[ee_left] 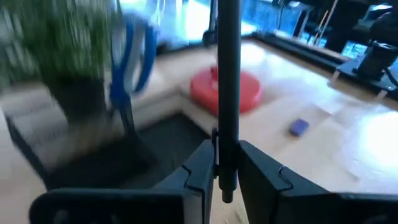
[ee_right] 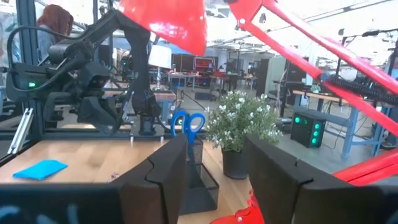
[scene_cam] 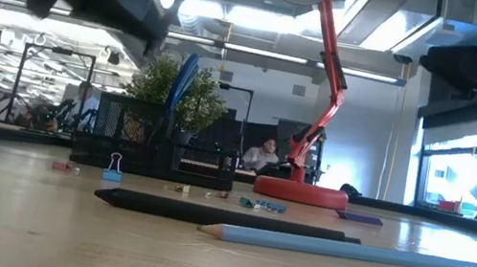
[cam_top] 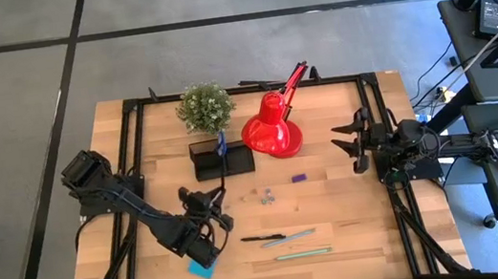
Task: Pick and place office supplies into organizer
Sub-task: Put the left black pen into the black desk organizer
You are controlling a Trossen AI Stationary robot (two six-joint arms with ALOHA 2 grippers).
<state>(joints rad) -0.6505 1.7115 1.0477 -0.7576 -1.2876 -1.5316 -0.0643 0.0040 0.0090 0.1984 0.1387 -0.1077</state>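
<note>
My left gripper (cam_top: 211,202) hovers near the black organizer (cam_top: 223,159), just on its near side, and is shut on a thin black pen (ee_left: 228,74). Blue-handled scissors (cam_top: 221,144) stand in the organizer, handles up (ee_left: 132,56). On the table lie a black pen (cam_top: 262,238), a silvery-blue pencil (cam_top: 299,237), a green pencil (cam_top: 303,253), a blue sticky-note pad (cam_top: 201,269), a purple piece (cam_top: 298,178) and tiny clips (cam_top: 264,193). My right gripper (cam_top: 351,142) waits open at the table's right edge. My left gripper pinches the black pen between its two fingers (ee_left: 202,165). The hold is close to one end of the pen (ee_left: 227,180), and that short end sticks out past the fingers. The pen lies across the fingers, its long part rising out of the wrist view.
A red desk lamp (cam_top: 272,133) stands right of the organizer, and a small green plant (cam_top: 204,107) stands behind it. Black frame rails (cam_top: 133,174) run along the table's sides. In the low view the loose pens (scene_cam: 225,216) lie nearest, with a blue clip (scene_cam: 113,171) behind.
</note>
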